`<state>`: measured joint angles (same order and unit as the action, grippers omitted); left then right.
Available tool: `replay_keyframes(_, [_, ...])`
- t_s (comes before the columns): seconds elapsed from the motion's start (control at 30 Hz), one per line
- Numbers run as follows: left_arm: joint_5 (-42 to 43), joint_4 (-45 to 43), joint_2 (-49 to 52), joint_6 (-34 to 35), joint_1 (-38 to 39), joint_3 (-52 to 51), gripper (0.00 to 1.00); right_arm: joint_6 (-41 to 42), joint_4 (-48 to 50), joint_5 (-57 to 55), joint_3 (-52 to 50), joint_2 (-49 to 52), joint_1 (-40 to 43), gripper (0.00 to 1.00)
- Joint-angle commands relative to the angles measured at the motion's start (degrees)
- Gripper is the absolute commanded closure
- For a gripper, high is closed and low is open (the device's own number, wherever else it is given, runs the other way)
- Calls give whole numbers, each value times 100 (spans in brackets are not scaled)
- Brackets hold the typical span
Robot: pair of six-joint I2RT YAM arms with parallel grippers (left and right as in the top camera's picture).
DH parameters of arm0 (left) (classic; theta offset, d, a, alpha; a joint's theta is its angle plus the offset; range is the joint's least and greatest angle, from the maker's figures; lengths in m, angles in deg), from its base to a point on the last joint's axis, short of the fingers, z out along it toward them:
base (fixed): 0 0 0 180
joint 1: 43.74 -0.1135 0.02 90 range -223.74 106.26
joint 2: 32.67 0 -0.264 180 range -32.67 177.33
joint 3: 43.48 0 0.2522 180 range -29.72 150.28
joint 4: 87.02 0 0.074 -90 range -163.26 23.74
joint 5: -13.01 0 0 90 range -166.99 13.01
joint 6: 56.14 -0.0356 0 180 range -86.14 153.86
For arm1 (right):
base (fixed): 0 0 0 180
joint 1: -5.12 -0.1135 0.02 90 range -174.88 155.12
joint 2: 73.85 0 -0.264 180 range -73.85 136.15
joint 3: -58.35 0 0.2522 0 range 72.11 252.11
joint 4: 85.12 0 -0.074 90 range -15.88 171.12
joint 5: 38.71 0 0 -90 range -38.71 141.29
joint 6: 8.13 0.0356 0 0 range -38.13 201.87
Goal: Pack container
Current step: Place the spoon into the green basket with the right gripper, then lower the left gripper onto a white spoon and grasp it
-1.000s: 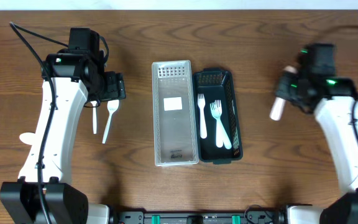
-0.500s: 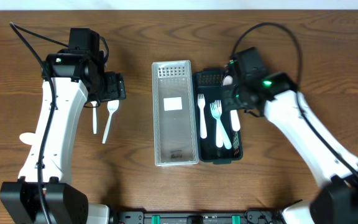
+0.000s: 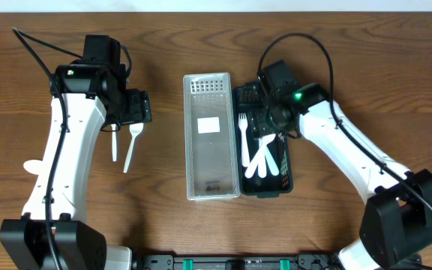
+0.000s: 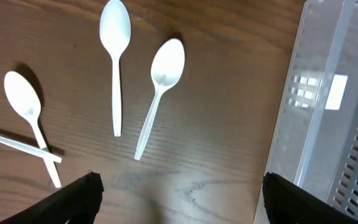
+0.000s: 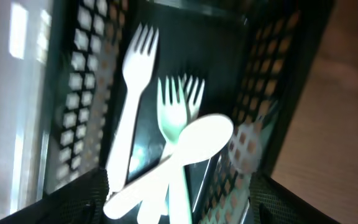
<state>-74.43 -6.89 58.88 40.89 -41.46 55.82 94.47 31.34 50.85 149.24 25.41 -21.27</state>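
Note:
A black mesh basket [image 3: 286, 161] holds white forks [image 5: 137, 68] with a white spoon [image 5: 197, 144] lying slantwise across them. My right gripper [image 3: 267, 124] hovers over the basket's far half. Its jaws stand open on either side of the spoon's handle without touching it. A clear mesh container [image 3: 211, 169] stands just left of the basket. My left gripper [image 3: 131, 106] is open above two white spoons [image 4: 160, 74] lying on the table, nothing between its fingers. In the left wrist view the clear container [image 4: 344, 124] is at the right edge.
Another white spoon [image 4: 23, 99] lies further left, crossed over a thin white handle [image 4: 17, 144]. The spoon with that thin handle shows beside the left arm in the overhead view. Brown wooden table [image 3: 163, 225] all round.
My right arm swung from the far right to over the black basket with the spoon. Its jaws then opened, and the spoon now lies on the forks. The left arm has not moved.

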Motion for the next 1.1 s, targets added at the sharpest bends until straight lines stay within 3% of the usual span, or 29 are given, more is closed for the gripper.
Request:
replay_keyframes(0.0, [-273, 50, 9, -227, -17, -37, 16, -66, -7, -522, 516, -352, 205, 23])
replay_keyframes(0.07, [-551, 17, 17, -227, -17, -146, 15, -44, -26, -741, 684, -474, 356, 21])
replay_keyframes(0.17, [-717, -275, 70, -249, -17, -431, 7, -50, -44, -769, 787, -610, 680, 15])
replay_keyframes(0.3, [-713, -887, 256, -341, -17, -859, 5, -90, -251, -772, 776, -573, 1071, 14])
replay_keyframes(0.5, [-713, -1381, 785, -682, -17, -1333, 5, -94, -315, -774, 745, -538, 1635, 4])
replay_keyframes(0.8, [-675, -1742, 1834, -1335, -20, -1405, 5, -302, -450, -767, 745, -535, 2155, 4])
replay_keyframes(1.07, [-24, -2079, 2249, -1453, -31, -1405, 5, -350, -540, -769, 745, -535, 2194, 4])
